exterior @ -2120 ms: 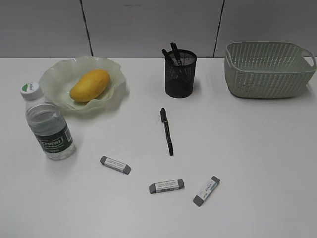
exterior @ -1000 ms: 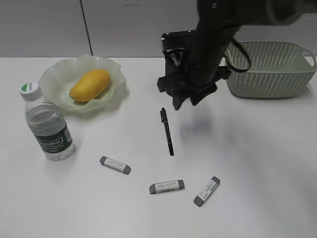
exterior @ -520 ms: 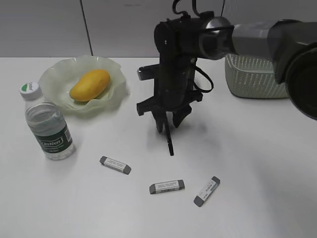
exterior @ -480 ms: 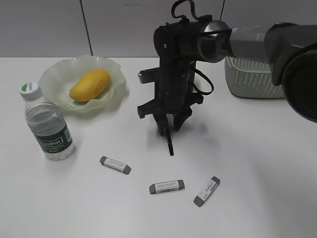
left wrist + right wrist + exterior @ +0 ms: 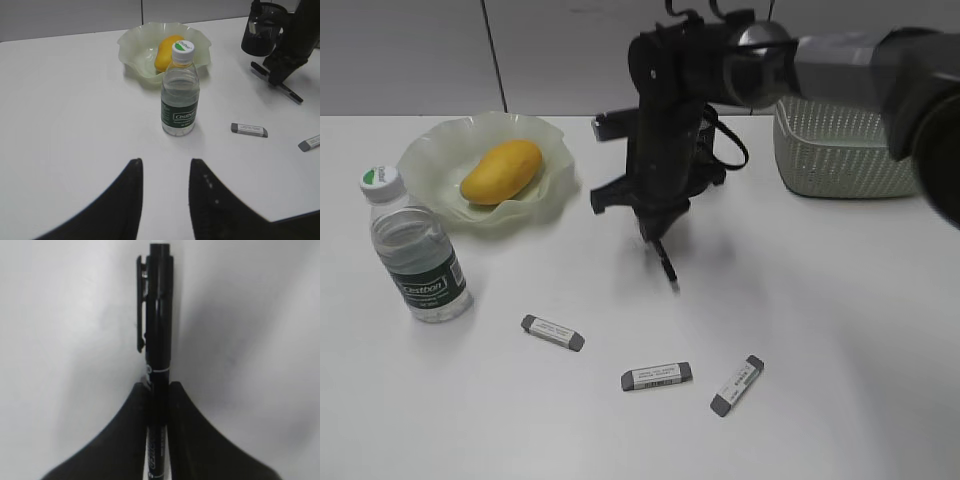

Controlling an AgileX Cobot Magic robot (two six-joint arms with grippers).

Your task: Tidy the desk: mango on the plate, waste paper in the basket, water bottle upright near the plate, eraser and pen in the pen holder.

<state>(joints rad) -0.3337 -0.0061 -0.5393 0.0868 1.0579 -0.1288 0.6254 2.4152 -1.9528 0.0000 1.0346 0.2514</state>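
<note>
While the pen hangs pinched: listed near to far along the desk [image 5: 840, 330].

Left gripper [image 5: 165, 200]: low at the near edge in the left wrist view, jaws partly apart, nothing between them, idle.

Erasers: three grey blocks on bare tabletop, all loose; one toward the right [image 5: 737, 385], one in the middle [image 5: 657, 376], one toward the left [image 5: 553, 333], well apart from the pen holder.

Water bottle [image 5: 416, 252]: already upright, cap on, just in front of the plate.

Pen [image 5: 666, 262]: black, capped, clip visible in the right wrist view; upper part hidden in the jaws, tip slanting down toward the desk; whether the tip touches the surface, cannot tell.

Right gripper [image 5: 158, 405]: closed narrowly on the pen barrel, one finger on each side, pointing downward.

Plate [image 5: 432, 152]: ruffled green glass, far left.

Mango [image 5: 501, 171]: lying in the plate, that part apparently done.

Pen holder [image 5: 262, 35]: black mesh cup, mostly hidden behind the right arm in the exterior view, close behind the gripper.

Basket [image 5: 850, 150]: far right; contents not visible, no waste paper seen on the desk.

Step in hand: pen pick-up, grasp made.

Next move, by judgement: raise clear of the desk, carry back over the holder's mouth, turn the pen upright, release; then erasers one at a time.
</note>
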